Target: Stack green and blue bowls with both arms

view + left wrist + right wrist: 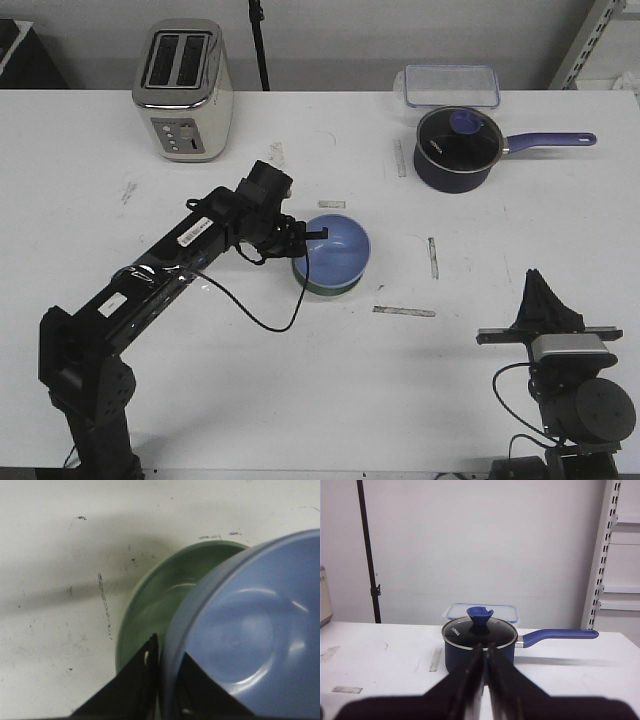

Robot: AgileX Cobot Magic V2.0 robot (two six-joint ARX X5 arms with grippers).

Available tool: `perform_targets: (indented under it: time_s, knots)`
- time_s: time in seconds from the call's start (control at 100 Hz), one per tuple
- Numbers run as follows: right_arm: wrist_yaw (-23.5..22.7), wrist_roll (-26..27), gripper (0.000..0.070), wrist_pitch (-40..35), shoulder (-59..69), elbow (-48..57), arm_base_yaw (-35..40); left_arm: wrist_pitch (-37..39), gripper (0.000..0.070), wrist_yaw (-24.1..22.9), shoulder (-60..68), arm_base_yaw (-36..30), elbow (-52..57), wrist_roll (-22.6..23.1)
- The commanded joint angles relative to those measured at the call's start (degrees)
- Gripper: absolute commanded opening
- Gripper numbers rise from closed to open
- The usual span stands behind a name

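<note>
The light blue bowl point(338, 250) is held just above the pale green bowl point(318, 286) near the middle of the table; only the green bowl's near-left rim shows under it. My left gripper point(312, 236) is shut on the blue bowl's left rim. In the left wrist view the left gripper point(167, 666) has one finger inside the blue bowl point(250, 630) and one outside its wall. The green bowl point(160, 600) lies beneath, offset to one side. My right gripper point(540, 292) is shut and empty, raised at the front right, far from the bowls. In the right wrist view the right gripper point(484, 656) points toward the saucepan.
A dark blue lidded saucepan point(460, 148) with a long handle stands at the back right; it also shows in the right wrist view point(477, 640). A clear lidded container point(452, 85) is behind it. A toaster point(185, 90) stands at the back left. Tape strips point(404, 311) lie on the table.
</note>
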Motion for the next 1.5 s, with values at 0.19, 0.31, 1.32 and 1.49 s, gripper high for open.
perform_targets:
  time_s: [0.19,0.31,1.32,1.49]
  knots:
    - [-0.04,-0.24,0.0009,0.79,-0.02,0.46,0.07,0.39,0.0196,0.09,1.25,-0.44,1.70,-0.48]
    - [-0.04,-0.24,0.0009,0.79,-0.02,0.46,0.04,0.20,0.0208,0.11,0.94,-0.44,1.95,-0.48]
    - [-0.04,-0.24,0.0009,0.79,-0.02,0.46,0.07,27.19,0.0106,-0.52,-25.73,7.19,-26.47,9.62]
    - [-0.04,-0.24,0.0009,0.79,-0.02,0.46,0.07,43.54,0.0074,-5.20,-35.95,9.92,-40.65,14.91]
